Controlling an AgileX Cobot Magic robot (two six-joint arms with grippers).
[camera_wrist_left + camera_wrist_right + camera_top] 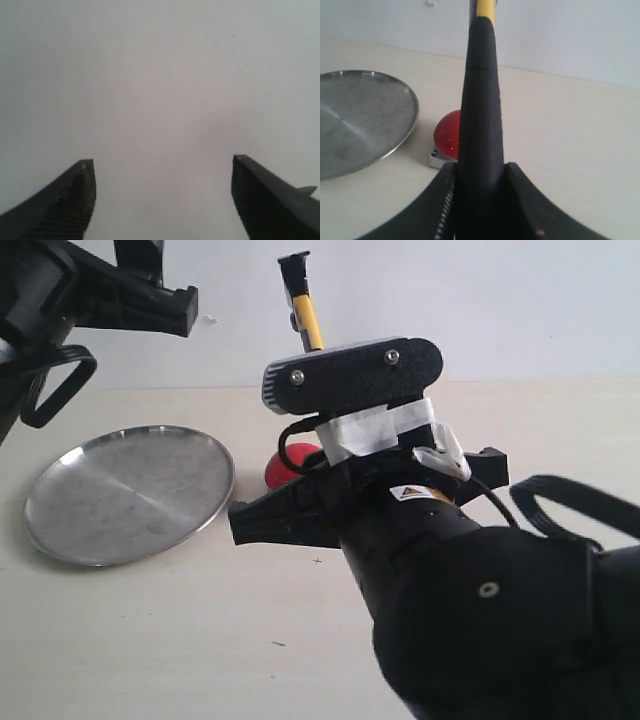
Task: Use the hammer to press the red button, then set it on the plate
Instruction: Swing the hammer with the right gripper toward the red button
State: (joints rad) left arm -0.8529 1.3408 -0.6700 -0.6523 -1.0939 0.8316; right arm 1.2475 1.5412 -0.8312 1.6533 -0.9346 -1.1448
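Hammer point(480, 100) first, because it sits in the closest thing to me, the big black right arm. The right gripper point(481, 170) is clamped tight on the black rubber handle, down low, with one finger on each side. The hammer stands almost straight up in the air, off the table point(150, 640). Its yellow neck and dark head poke out above the arm, tipped a little.

I think it will feel top-heavy. The steel head is the heavy end and it is far from the grip, so it may want to tip or swing. It is hard and stiff and will not bend. The rubber looks grippy, not slippery, so the handle is the right place to hold. The hammer does not look easy to break, but the button might not like a hard whack. A soft push down seems best.

A bit farther back is the red button point(447, 132). It sits on the table past the gripper, half hidden by the handle. Just beside it lies the plate point(120, 495), shiny, with nothing on it. A little strip of table shows between them.

Nearer than the plate, up high on the left side, hangs the left gripper point(150, 300). Its fingers are spread wide with nothing between them, only the white wall point(520, 310) in front.

I count one hammer, one red button, one plate and two grippers.
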